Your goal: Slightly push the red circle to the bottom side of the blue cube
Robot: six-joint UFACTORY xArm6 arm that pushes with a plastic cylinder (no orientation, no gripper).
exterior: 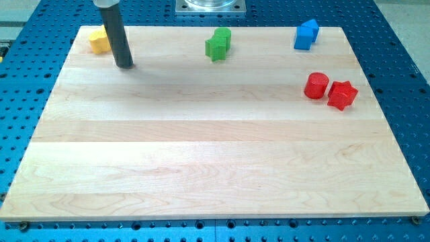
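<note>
1. My tip (124, 66) rests on the wooden board (201, 154) near the view's top-left corner. The rod is plain, with no jaws, and it holds nothing.
2. The rod's upper part is cut off by the view's top edge.
3. A yellow block (99, 41) sits just to the view's left of the rod, near the board's corner. The rod hides its right side, so its shape cannot be made out; whether rod and block touch cannot be told.
4. The red circle (316, 86) lies near the view's right edge, well apart from my tip.
5. A red star-like block (342, 95) sits just beside the red circle on its right; the two appear to touch, though the gap is hard to judge.
6. The blue cube (306, 35) stands near the view's top right, above the red circle and apart from it.
7. A green block (218, 44) of irregular outline lies near the top centre.
8. A metal base plate (211, 7) is cut off at the view's top.
</note>
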